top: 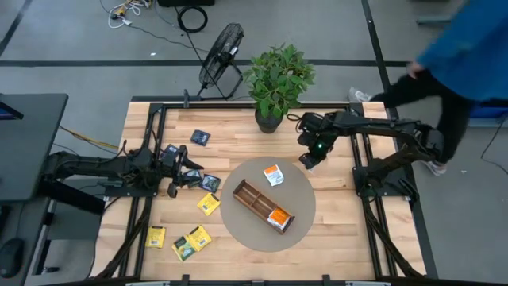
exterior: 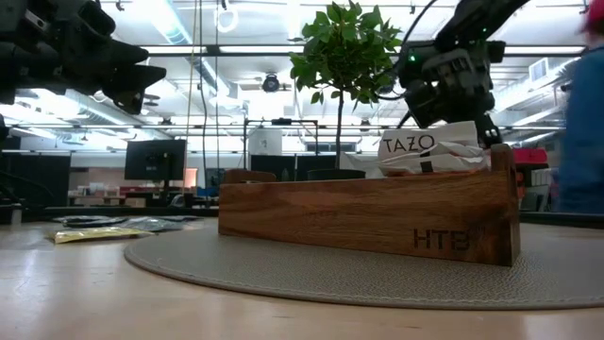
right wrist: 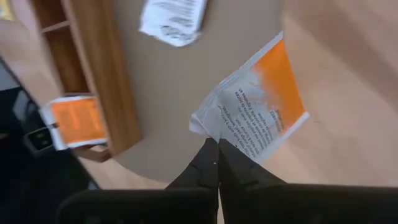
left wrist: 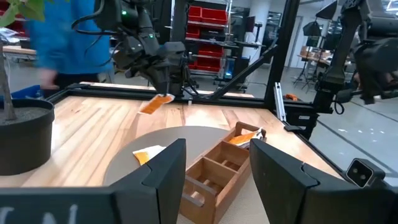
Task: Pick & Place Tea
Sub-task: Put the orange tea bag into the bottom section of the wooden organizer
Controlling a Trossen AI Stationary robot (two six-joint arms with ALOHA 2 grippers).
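Note:
My right gripper (top: 311, 159) hangs above the far right rim of the round grey mat (top: 246, 238), shut on an orange-and-white tea sachet (right wrist: 261, 106). The brown divided tray (top: 252, 199) lies on the mat with one orange sachet (top: 279, 218) leaning in its end compartment. Another orange-and-white sachet (top: 273, 175) lies flat on the mat. Navy sachets (top: 201, 137) and yellow sachets (top: 208, 204) lie flat on the wood at the left. My left gripper (left wrist: 214, 168) waits open and level at the table's left side, nothing between its fingers. My right gripper pinches the sachet's white end, near a corner (right wrist: 219, 138), between the tips of its two shut fingers. The fingers slant down from above. The sachet (left wrist: 155, 104) is lifted clear of the table and hangs tilted below the fingers, orange end lowest.
A potted plant (top: 270, 117) stands at the far middle of the table, close to my right arm. A black fan (top: 222, 56) sits beyond the far edge. A person in blue (top: 468, 40) moves past the far right corner. More yellow sachets (top: 192, 241) lie near left.

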